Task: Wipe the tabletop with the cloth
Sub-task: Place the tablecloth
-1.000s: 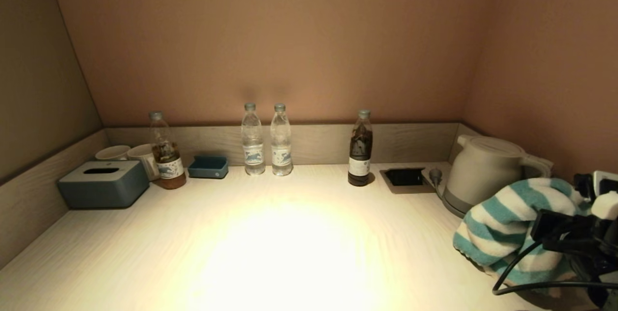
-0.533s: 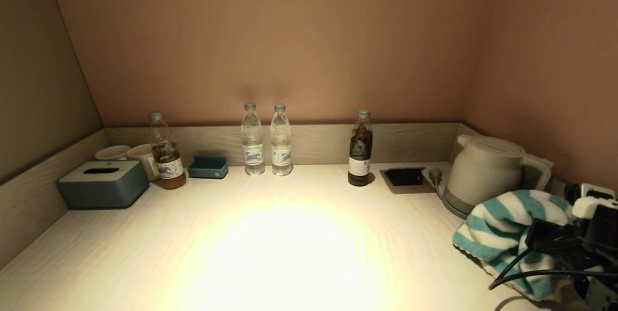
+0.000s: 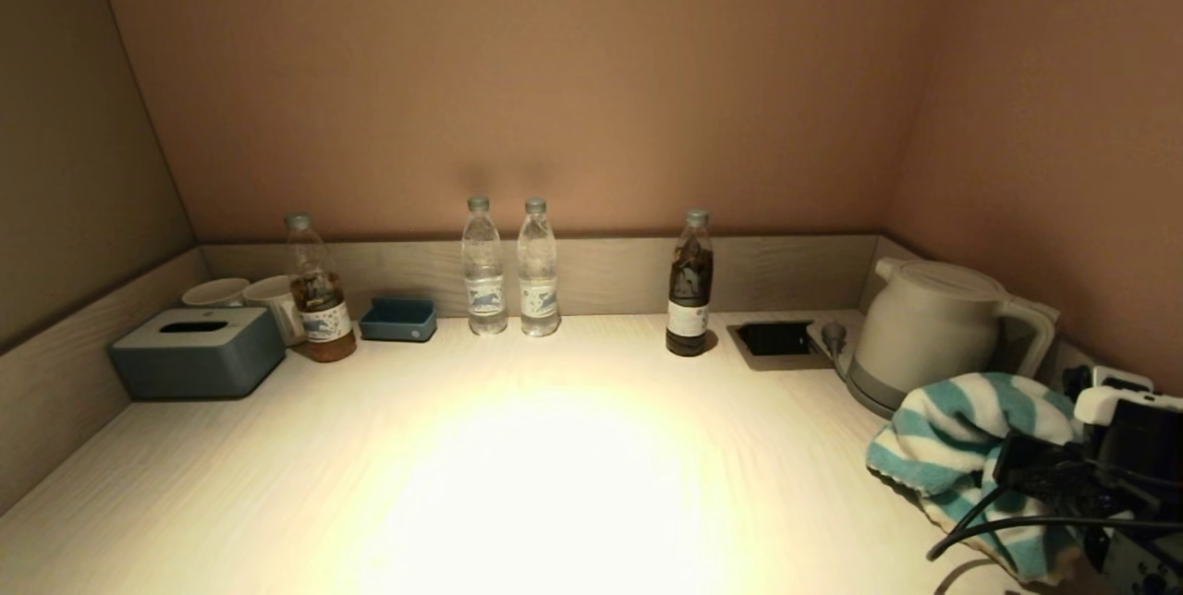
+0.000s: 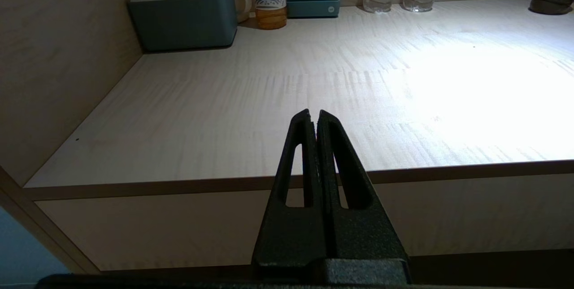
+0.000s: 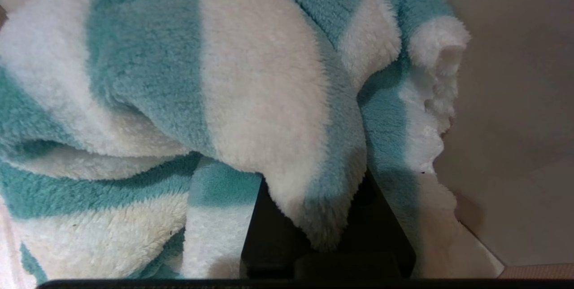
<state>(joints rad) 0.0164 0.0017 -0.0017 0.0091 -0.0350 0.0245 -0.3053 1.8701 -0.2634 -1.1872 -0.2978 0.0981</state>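
A fluffy teal-and-white striped cloth [image 3: 961,452] is bunched at the right front of the pale wooden tabletop [image 3: 554,466], just in front of the kettle. My right gripper [image 3: 1035,475] is shut on the cloth; in the right wrist view the cloth [image 5: 251,100] covers the fingers and fills most of the picture. My left gripper [image 4: 313,116] is shut and empty, held off the table's front edge on the left side, out of the head view.
Along the back wall stand a grey tissue box [image 3: 199,352], two mugs [image 3: 250,295], a tea bottle [image 3: 319,295], a blue tray [image 3: 399,319], two water bottles [image 3: 510,270], a dark bottle [image 3: 689,288], a socket recess [image 3: 774,339] and a white kettle [image 3: 933,329].
My right gripper has lowered the cloth toward the tabletop and drawn it slightly to the left and nearer. The left arm has not moved.
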